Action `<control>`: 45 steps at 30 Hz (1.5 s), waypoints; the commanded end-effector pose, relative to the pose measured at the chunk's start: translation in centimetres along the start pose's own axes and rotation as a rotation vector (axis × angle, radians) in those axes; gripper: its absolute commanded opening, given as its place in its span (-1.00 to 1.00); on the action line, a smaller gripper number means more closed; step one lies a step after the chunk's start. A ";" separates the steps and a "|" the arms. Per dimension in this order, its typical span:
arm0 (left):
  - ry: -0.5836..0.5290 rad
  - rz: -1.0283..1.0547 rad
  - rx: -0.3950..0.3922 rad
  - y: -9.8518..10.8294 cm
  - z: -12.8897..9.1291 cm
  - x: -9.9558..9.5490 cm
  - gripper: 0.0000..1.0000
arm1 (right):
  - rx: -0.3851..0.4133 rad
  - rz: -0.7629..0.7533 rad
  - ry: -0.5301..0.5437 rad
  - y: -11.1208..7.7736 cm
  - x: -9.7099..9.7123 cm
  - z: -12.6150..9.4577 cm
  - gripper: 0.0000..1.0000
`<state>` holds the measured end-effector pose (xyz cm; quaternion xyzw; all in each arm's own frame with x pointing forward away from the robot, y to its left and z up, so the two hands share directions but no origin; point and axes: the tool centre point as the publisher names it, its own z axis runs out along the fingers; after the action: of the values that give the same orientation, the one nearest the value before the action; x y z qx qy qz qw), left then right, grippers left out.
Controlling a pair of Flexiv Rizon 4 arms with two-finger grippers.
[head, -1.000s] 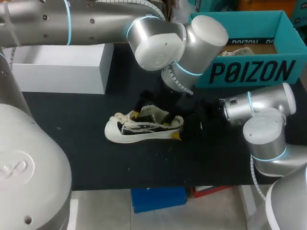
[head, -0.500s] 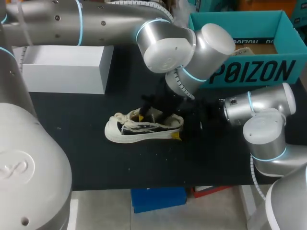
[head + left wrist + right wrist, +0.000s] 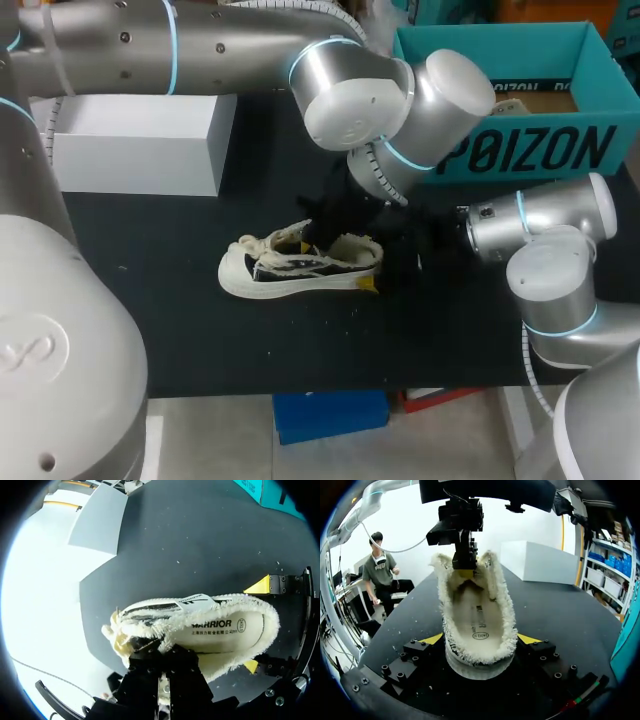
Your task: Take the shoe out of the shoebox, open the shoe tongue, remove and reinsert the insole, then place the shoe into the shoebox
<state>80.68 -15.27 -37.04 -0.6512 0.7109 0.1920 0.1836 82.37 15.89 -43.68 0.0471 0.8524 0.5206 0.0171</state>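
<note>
This is a robotics lab. A silver left arm [image 3: 200, 45] and right arm [image 3: 550, 270], their joints ringed in blue light, work over a black tabletop [image 3: 150, 290] set with a shoe [image 3: 300, 268], a teal shoebox [image 3: 520, 150] and a plain white box [image 3: 130, 150].

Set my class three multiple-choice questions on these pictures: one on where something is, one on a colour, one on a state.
1. Where is the shoe?
A in the shoebox
B on the table
C on the floor

2. What colour is the shoebox?
A teal
B red
C yellow

3. How does the shoe stand?
A upside down
B on its side
C upright on its sole

Answers:
1 B, since the sole rests on the dark tabletop, outside the box.
2 A, since the box's walls are teal in the head view.
3 C, since the right wrist view looks into the shoe's opening, which faces up.
</note>
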 end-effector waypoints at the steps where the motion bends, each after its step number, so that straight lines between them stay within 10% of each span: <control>1: 0.028 -0.021 0.052 0.7 -1.3 -1.1 -1.00 | 0.001 0.001 -0.002 -0.1 -0.1 0.3 -1.00; 21: 0.049 -0.148 0.141 1.8 -2.6 -6.3 -1.00 | 0.001 0.001 -0.002 -0.1 -0.1 0.3 -1.00; 45: -0.016 -0.264 0.058 4.8 1.9 -10.6 -1.00 | 0.001 0.001 -0.002 -0.1 -0.1 0.3 -1.00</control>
<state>77.25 -5.97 -33.27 -0.7309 0.6225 0.1539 0.2336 82.31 16.43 -43.49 0.0459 0.8519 0.5214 0.0168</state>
